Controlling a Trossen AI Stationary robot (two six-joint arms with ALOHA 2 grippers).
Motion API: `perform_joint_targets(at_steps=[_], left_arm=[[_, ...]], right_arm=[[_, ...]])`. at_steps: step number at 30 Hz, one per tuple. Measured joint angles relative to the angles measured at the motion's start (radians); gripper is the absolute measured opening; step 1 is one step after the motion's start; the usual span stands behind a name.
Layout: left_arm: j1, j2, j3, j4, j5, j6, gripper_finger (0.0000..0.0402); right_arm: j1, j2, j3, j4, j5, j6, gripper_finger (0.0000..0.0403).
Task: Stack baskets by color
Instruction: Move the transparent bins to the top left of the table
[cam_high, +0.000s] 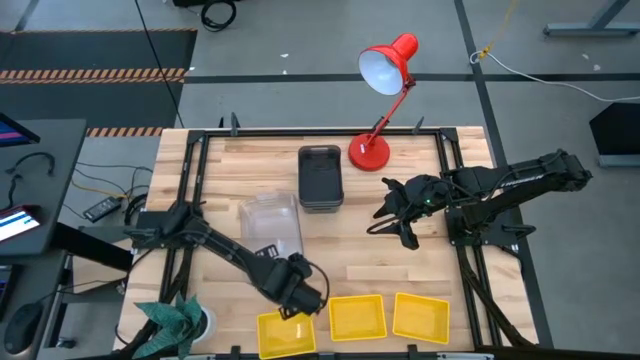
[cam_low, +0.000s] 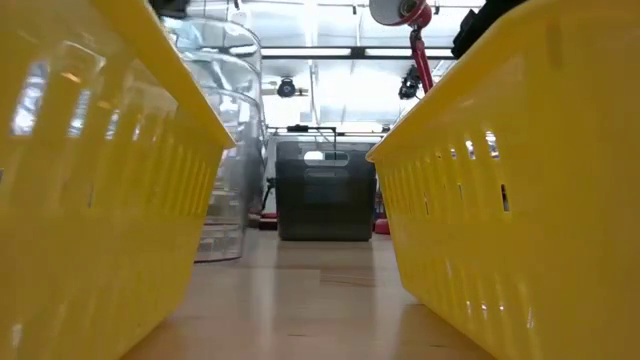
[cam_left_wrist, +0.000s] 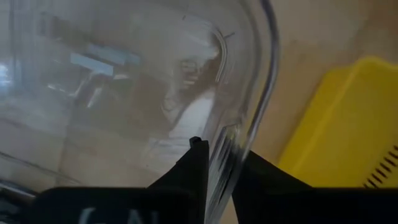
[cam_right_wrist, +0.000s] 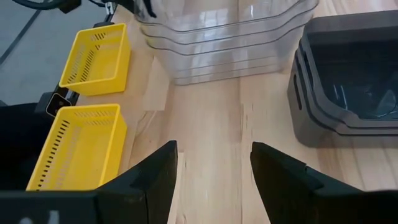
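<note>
wooden planks make up the counter (cam_high: 400, 250), framed in black rails, with grey floor around it and a red desk lamp (cam_high: 385, 75) at its far edge. the relation that matters is found at the left end effector (cam_high: 290, 292): in the left wrist view its two dark fingers (cam_left_wrist: 196, 168) are seen astride the rim of the clear baskets (cam_high: 272, 225), one inside the wall and one outside, closing to a narrow gap; whether the wall is already pinched cannot be told. the clear baskets are nested together, their long axis running from the lamp side toward the near edge, and the rim being straddled is the end farthest from the lamp. three yellow baskets (cam_high: 357, 318) lie unstacked in a row along the near edge, well apart from the lamp. the dark grey baskets (cam_high: 320, 177) are stacked just beside the lamp's base. the right end effector (cam_high: 385, 215) hangs with fingers spread and nothing between them, near the grey stack; the yellow row's leftmost basket is judged nearer to the left arm.
</note>
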Motion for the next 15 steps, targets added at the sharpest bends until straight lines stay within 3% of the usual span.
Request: perform_joint_targets(at_steps=[9, 15], left_arm=[[0.068, 0.0, 0.0, -0.142, -0.048, 0.138, 0.0055], [0.086, -0.007, -0.038, -0.132, -0.073, 0.27, 0.0057]], right_arm=[[0.0, 0.0, 0.0, -0.001, 0.0, -0.005, 0.0208], [0.0, 0.0, 0.0, 0.0, 0.0, -0.022, 0.0208]])
